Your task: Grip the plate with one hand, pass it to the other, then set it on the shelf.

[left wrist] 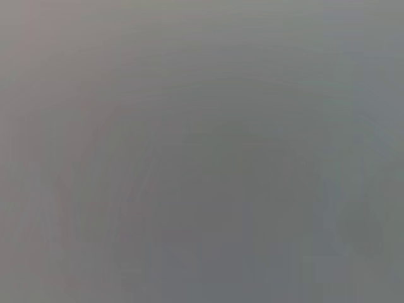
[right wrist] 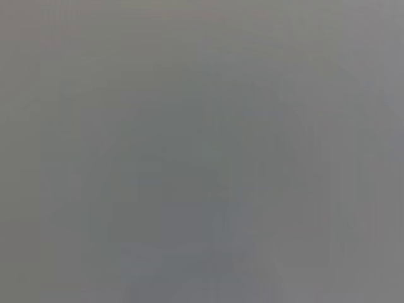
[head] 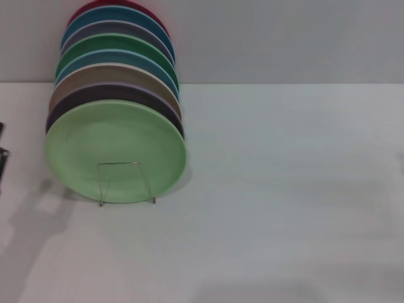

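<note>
We see the plate [head: 117,148], the light-green one, standing on edge at the front of a row of plates, its face turned toward us and leaning slightly back. It rests in a thin wire stand [head: 126,183], whose front loop crosses the plate's lower part. The stand sits on a white table [head: 284,189].

Behind the light-green plate, packed close one after another, we count a dark purple plate [head: 66,104], a tan plate [head: 95,74], a teal plate [head: 79,63], a darker green plate [head: 107,44], a greyish plate [head: 95,28], a blue plate [head: 95,16] and a red plate [head: 95,5] at the back, near the pale wall [head: 284,38].

Of the left gripper [head: 2,158] we catch only a dark sliver at the edge of the head view. The light-green plate is to the right of that sliver, near it but apart, with bare table between them. This gripper is partly open, and it holds nothing that we can see. A soft shadow [head: 31,221] lies on the table below it.

We cannot make out the right gripper in any view, so we cannot tell its state. Both wrist views give us only a flat grey blur, in which we can make out nothing.
</note>
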`<action>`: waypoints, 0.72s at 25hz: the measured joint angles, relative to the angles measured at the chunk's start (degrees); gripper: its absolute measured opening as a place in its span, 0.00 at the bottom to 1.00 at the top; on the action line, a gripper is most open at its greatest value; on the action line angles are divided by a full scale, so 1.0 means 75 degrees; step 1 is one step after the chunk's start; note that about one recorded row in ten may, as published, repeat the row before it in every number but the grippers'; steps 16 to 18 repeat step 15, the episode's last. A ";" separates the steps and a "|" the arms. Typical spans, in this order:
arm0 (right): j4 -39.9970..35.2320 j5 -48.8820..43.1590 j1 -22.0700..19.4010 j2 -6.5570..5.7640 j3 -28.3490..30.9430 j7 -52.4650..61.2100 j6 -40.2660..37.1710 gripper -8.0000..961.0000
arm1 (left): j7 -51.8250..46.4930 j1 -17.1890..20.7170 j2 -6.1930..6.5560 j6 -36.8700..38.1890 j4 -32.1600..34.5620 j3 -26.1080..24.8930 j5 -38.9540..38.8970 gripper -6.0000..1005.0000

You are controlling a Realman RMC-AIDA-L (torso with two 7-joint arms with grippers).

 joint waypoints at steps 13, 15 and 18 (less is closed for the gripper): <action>-0.1082 0.0004 -0.0042 0.0031 -0.0159 -0.2147 -0.0060 0.64 | -0.3098 -0.0135 -0.0033 -0.0405 0.0010 -0.1864 -0.0096 0.56; -0.1100 0.0006 -0.0059 0.0031 -0.0153 -0.2153 -0.0060 0.64 | -0.3127 -0.0193 -0.0031 -0.0512 0.0010 -0.1870 -0.0096 0.56; -0.1100 0.0006 -0.0059 0.0031 -0.0153 -0.2153 -0.0060 0.64 | -0.3127 -0.0193 -0.0031 -0.0512 0.0010 -0.1870 -0.0096 0.56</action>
